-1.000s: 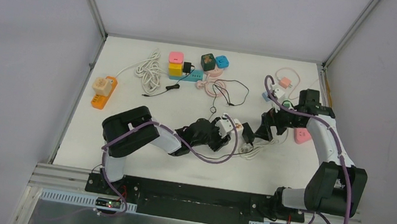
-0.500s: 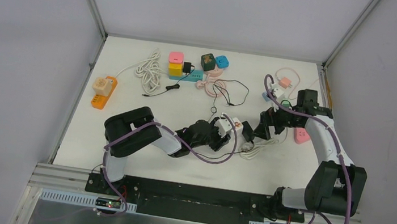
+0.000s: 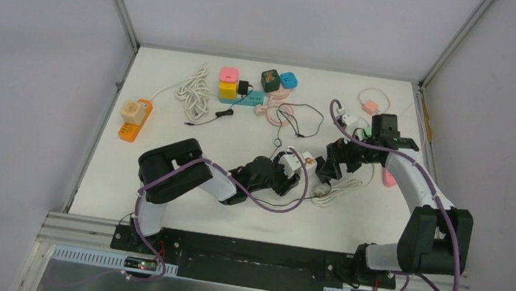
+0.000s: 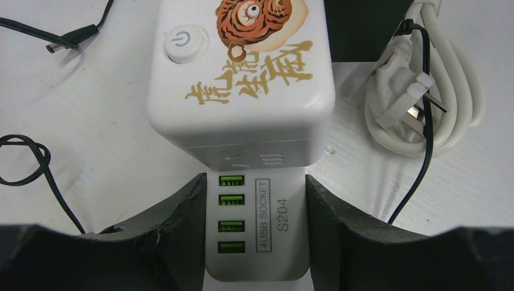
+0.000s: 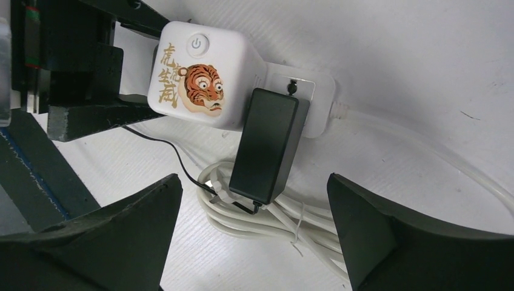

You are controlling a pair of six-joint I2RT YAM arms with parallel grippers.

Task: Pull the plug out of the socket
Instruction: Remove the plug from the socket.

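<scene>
Plug (image 5: pixel 267 145): black adapter block, seated in the top face of the socket (image 5: pixel 200 76), mid-table, between the two arms.

Left gripper (image 4: pixel 254 194): jaws narrow, clamped on the socket's USB end, one pad on each side. The cube body sticks out past the fingertips.

Right gripper (image 5: pixel 254 182): jaws wide, nothing held. It hangs over the plug with one finger on each side, well apart from it, no contact.

Around it:
- white cord (image 5: pixel 267 221) leaves the socket's far end and lies coiled right under the plug's free end, with its own pronged plug in the bundle
- thin black cable (image 5: pixel 157 145) runs from the plug's tip across that coil and under the left gripper
- a loose barrel connector (image 4: pixel 66 42) lies just beside the socket
- back of the table (image 3: pixel 162 178): orange strip (image 3: pixel 132 121), white cord bundle (image 3: pixel 194 87), pink and yellow cubes (image 3: pixel 228 82), dark cube (image 3: pixel 270 80), blue cube (image 3: pixel 289 80)

Markings: tiger face and gold characters 虎虎生威 on the socket top, next to the round power button (image 4: pixel 185 43). USB end has four green ports (image 4: pixel 231 213), labelled "4USB SOCKET S204".
</scene>
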